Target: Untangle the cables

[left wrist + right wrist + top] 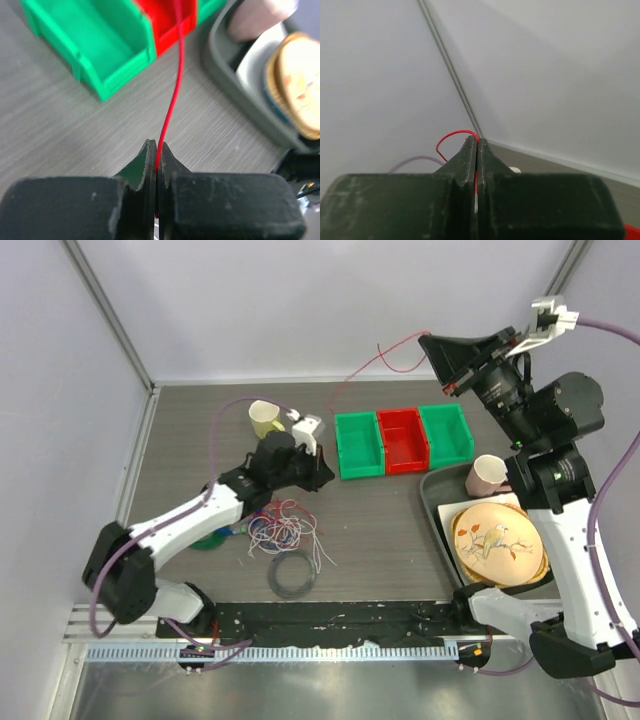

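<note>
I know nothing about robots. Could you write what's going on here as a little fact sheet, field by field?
Left gripper: shut on the red cable, low over the table
Right gripper: shut on the same cable, raised high at the back right
Cable run: appears to go from one gripper to the other
Other cables: tangled pile on the table
Nearby: grey coil, bins, tray with plate and pink cup
</note>
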